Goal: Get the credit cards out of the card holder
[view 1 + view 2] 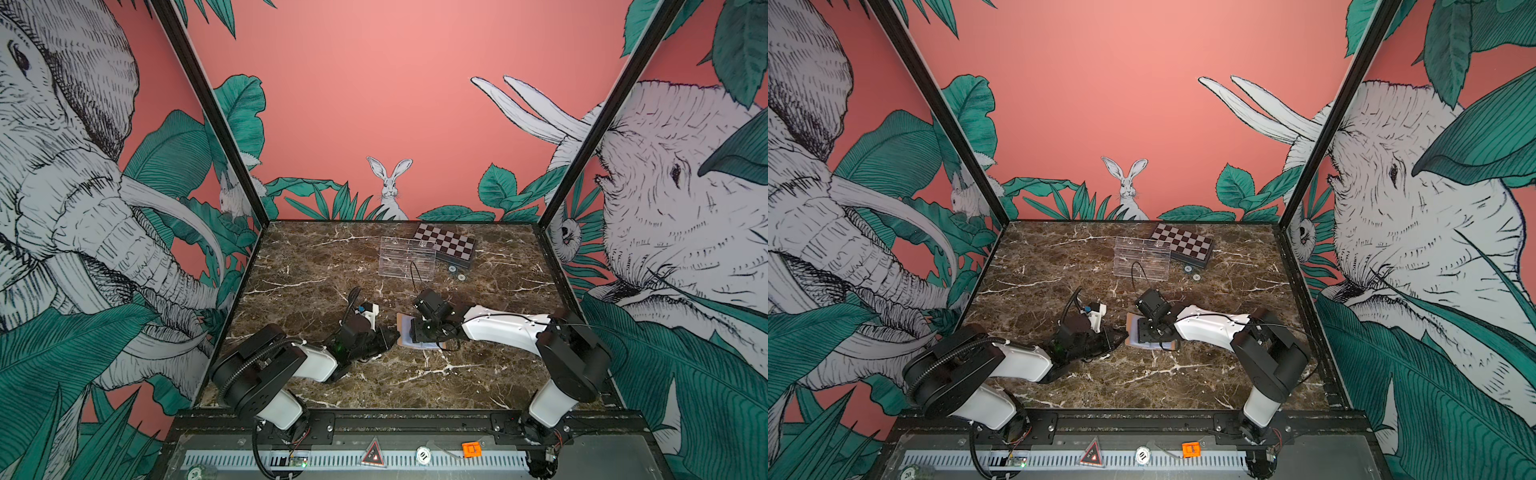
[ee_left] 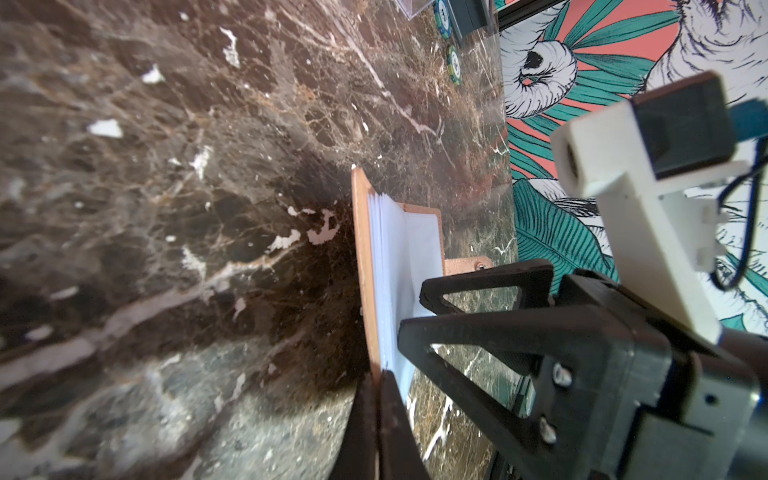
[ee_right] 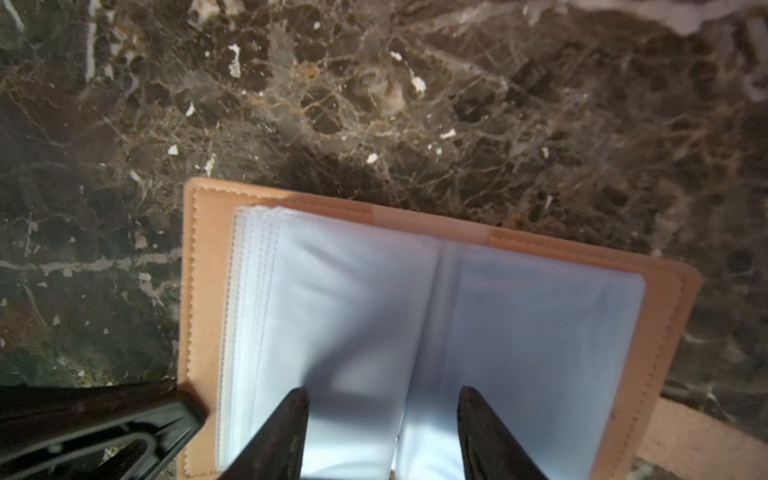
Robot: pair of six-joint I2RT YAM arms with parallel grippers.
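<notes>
One card holder (image 1: 404,332) lay open on the counter (image 1: 316,266) at the centre of both top views, mostly hidden by the arms; the wrist views showed its pale sleeves (image 3: 519,332). The left end effector (image 2: 379,376) pinched its tan cover edge. The right end effector (image 3: 383,395) stood half spread over the sleeves.

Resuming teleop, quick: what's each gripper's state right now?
Left gripper: closed, pinching the cover edge of the tan leather-like folding card holder.
Right gripper: open, tips over its pale sleeves.
</notes>
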